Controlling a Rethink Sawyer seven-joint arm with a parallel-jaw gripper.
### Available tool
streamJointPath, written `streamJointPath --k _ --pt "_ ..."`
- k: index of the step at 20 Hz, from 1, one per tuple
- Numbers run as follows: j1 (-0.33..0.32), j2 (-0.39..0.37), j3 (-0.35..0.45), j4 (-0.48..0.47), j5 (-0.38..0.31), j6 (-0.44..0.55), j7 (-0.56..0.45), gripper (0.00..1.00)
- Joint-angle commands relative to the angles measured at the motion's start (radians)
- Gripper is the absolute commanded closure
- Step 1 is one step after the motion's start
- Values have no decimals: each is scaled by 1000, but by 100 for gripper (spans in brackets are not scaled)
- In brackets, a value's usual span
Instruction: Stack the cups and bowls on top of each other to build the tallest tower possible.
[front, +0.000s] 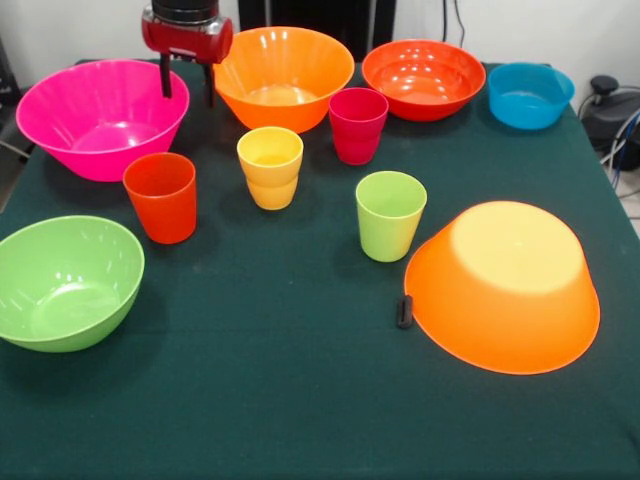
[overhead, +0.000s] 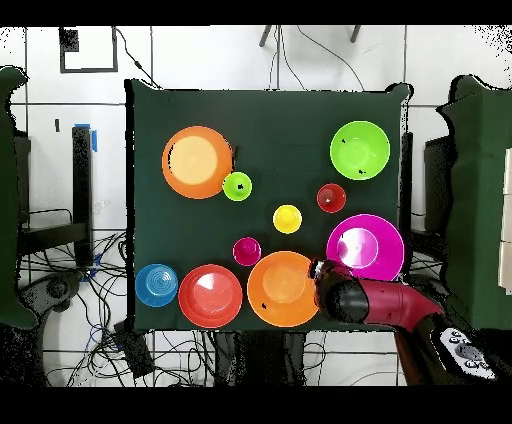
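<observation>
My gripper (front: 187, 88) is open and empty, hanging at the table's far side between the large pink bowl (front: 100, 115) and an upright large orange bowl (front: 283, 75); it also shows in the overhead view (overhead: 318, 270). A second large orange bowl (front: 505, 285) lies upside down at the near right. A red-orange bowl (front: 423, 78), a small blue bowl (front: 530, 95) and a lime green bowl (front: 65, 280) stand upright. All cups stand upright and apart in the middle: orange-red (front: 161, 197), yellow (front: 270, 167), crimson (front: 358, 125), lime green (front: 390, 215).
A small black object (front: 404, 311) lies against the upside-down orange bowl's left rim. The dark green cloth (front: 300, 400) covers the table. Cables and equipment lie beyond the table's right edge (front: 610, 110).
</observation>
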Motion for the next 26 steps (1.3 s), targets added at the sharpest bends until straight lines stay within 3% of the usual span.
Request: streamJointPath --k 1,26 --pt "-11 9 131 -83 -58 64 -83 0" --pt "22 43 113 -150 -101 57 -67 0"
